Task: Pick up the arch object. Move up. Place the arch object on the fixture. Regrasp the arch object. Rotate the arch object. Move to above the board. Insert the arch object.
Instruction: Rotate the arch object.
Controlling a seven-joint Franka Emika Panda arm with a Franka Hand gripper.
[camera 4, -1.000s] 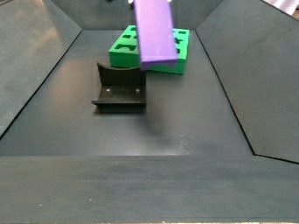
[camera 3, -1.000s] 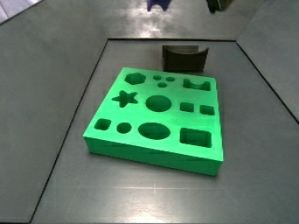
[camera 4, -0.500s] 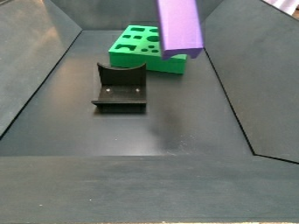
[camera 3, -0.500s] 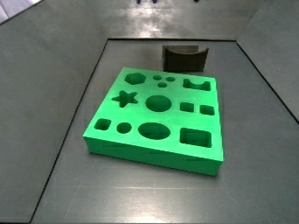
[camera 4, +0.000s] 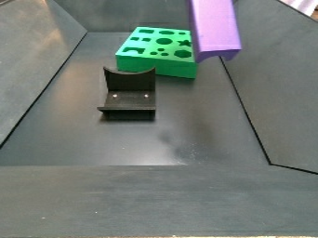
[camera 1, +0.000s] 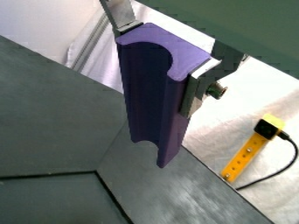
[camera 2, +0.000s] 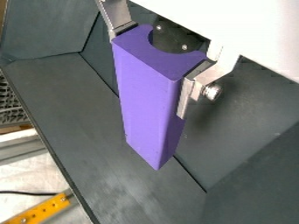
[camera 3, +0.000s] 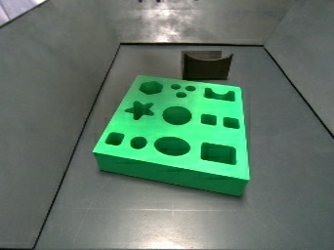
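**Ana:** Looking at both wrist views, the gripper (camera 2: 158, 54) is clamped on the arch object (camera 2: 149, 101), a silver finger plate (camera 2: 114, 15) pressed flat against one long side and another against the opposite side near its upper end.

**Ben:** Why hold it so high up?

**Ana:** My guess is that it leaves most of the length hanging free below the fingers, which would suit lowering the bottom end into a hole. The block hangs tilted, long axis well off vertical.

**Ben:** Where is it relative to everything else?

**Ana:** In a side view the arch object (camera 4: 215, 26) is up in the air at about one o'clock from the fixture (camera 4: 128, 91), well clear of the floor and touching nothing below. The board (camera 4: 159, 58) lies behind it, at roughly twelve o'clock from the fixture. I judge this to be the carry toward the board.

**Ben:** Surfaces?

**Ana:** The arch object is matte purple, with flat faces and a rounded groove (camera 1: 177, 59) running down one side. The board (camera 3: 177, 132) is a bright green slab cut with star, round, oval, square and arch holes. The fixture (camera 3: 206, 64) is dark, with a scooped top.
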